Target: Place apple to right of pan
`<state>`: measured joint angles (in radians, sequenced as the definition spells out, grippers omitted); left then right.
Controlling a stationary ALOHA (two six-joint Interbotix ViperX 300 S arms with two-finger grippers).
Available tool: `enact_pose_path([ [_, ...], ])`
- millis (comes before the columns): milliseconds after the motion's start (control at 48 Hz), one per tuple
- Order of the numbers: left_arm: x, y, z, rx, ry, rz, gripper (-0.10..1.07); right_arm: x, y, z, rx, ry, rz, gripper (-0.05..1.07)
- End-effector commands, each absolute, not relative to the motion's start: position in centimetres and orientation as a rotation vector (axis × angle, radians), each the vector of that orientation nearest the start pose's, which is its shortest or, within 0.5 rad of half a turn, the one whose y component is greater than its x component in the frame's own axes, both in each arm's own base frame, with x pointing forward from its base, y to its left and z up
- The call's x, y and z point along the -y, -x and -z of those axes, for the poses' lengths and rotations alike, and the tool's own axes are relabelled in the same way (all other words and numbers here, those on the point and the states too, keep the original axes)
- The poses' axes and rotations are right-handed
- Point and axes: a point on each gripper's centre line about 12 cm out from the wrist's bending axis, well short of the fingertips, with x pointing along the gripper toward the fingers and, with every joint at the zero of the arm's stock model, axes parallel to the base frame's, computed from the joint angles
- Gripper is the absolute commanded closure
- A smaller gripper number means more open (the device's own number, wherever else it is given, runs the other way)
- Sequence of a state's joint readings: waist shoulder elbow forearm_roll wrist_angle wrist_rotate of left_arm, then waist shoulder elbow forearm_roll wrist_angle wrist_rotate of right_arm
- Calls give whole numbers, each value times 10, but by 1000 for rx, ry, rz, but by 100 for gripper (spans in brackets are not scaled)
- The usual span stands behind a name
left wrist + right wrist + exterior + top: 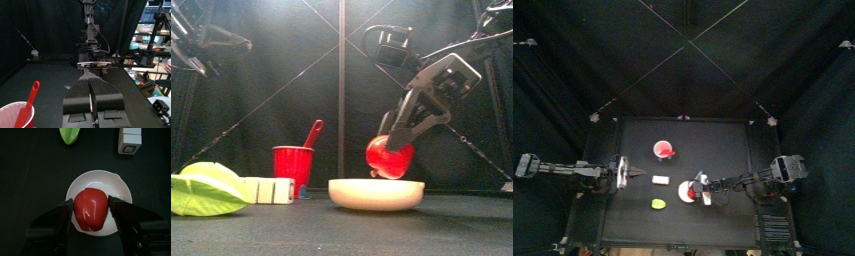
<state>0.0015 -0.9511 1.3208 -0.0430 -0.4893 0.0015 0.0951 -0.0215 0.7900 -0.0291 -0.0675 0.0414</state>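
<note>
Right gripper (91, 214) holds the apple (91, 209) by its sides above the pan (120, 185); smooth, round, probably slippery; left gripper (91, 95) closed, idle.

Apple (91, 209): glossy red, smooth, somewhat oblong, held off the table between two black fingers (61, 213), directly above the pan's bowl; in front view (389, 157) it hangs just over the rim. Pan (121, 185): white, round, shallow, upright on the table (452, 225), front right of centre, no handle visible.
</note>
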Motion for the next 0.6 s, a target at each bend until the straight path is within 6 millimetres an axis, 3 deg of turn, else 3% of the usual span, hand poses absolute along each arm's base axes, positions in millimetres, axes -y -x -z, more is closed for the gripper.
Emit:
enact_pose_path([
  [0, -3, -189, -260, 132, 37, -21, 100, -33, -360, -158, -651, 17, -87, 28],
  [312, -3, -189, -259, 129, 34, -22, 100, -31, -336, -167, -631, 2, -81, 28],
  [458, -3, -189, -259, 129, 34, -21, 100, -31, -312, -172, -608, -23, -79, 28],
  [583, -3, -189, -259, 129, 34, -22, 100, -28, -287, -165, -624, -48, -67, 28],
])
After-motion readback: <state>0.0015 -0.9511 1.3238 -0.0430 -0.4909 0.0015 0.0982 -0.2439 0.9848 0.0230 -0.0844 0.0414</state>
